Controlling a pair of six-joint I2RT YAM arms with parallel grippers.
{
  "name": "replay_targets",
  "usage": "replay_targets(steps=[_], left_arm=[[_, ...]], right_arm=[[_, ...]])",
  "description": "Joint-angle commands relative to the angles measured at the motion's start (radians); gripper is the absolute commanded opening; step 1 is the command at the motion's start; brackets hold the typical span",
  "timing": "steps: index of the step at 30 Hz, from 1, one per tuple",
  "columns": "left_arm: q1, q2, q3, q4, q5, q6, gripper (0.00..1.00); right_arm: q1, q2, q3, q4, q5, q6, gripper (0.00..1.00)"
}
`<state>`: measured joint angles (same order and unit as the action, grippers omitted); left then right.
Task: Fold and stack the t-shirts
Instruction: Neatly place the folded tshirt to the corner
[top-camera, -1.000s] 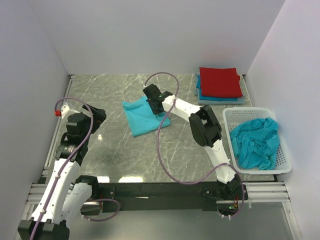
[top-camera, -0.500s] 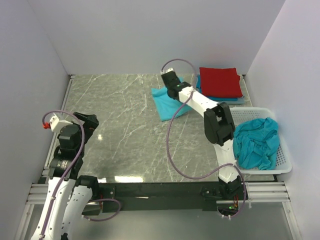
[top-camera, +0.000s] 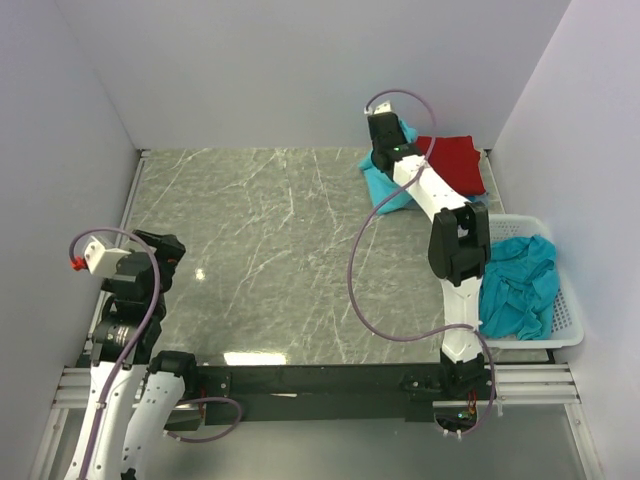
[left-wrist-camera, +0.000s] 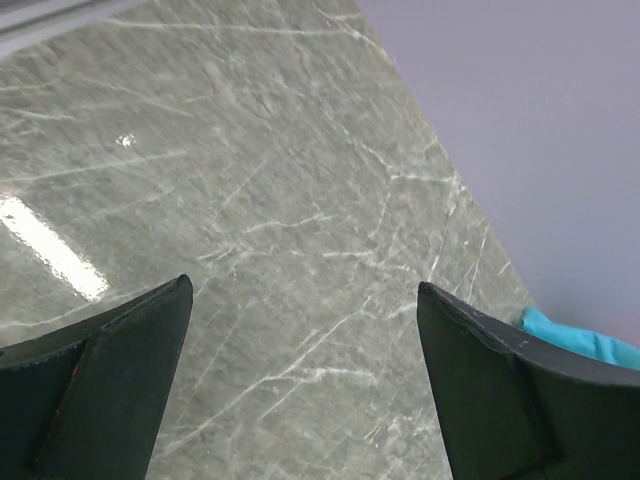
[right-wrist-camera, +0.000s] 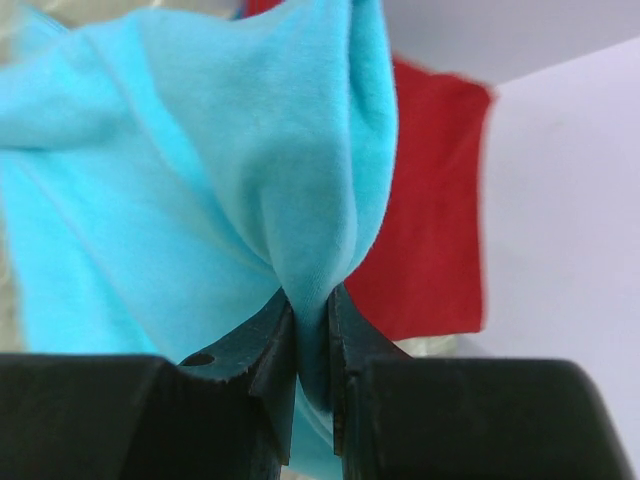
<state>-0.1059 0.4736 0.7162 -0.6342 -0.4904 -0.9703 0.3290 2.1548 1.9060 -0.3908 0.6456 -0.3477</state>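
A folded turquoise t-shirt (top-camera: 384, 186) (right-wrist-camera: 210, 190) hangs from my right gripper (top-camera: 385, 142) (right-wrist-camera: 312, 315), whose jaws are shut on a pinch of its cloth. It is at the back right of the table, just left of the folded red t-shirt (top-camera: 452, 164) (right-wrist-camera: 430, 200) that tops the stack. A crumpled turquoise t-shirt (top-camera: 518, 285) lies in the white basket (top-camera: 562, 335). My left gripper (top-camera: 160, 245) (left-wrist-camera: 300, 330) is open over bare marble near the left edge, with nothing between its fingers.
The basket stands at the right edge, in front of the stack. White walls close in the back and both sides. The marble table top (top-camera: 270, 250) stretches between the two arms.
My right gripper carried the folded turquoise t-shirt from the table's middle to the back right, beside the red one. The left arm drew back toward the near left.
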Motion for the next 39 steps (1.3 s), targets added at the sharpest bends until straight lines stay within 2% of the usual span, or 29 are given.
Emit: replay_targets(steps=[1, 18, 39], left_arm=[[0.002, -0.023, 0.035, -0.021, -0.069, -0.019, 0.99], [0.002, -0.026, 0.031, -0.016, -0.089, -0.034, 0.99], [0.003, -0.032, 0.023, -0.025, -0.103, -0.061, 0.99]], right_arm=[[-0.016, -0.004, 0.102, 0.104, 0.078, -0.054, 0.00], [-0.033, -0.027, 0.217, 0.060, 0.092, -0.048, 0.00], [-0.041, -0.107, 0.269, 0.075, 0.058, -0.066, 0.00]])
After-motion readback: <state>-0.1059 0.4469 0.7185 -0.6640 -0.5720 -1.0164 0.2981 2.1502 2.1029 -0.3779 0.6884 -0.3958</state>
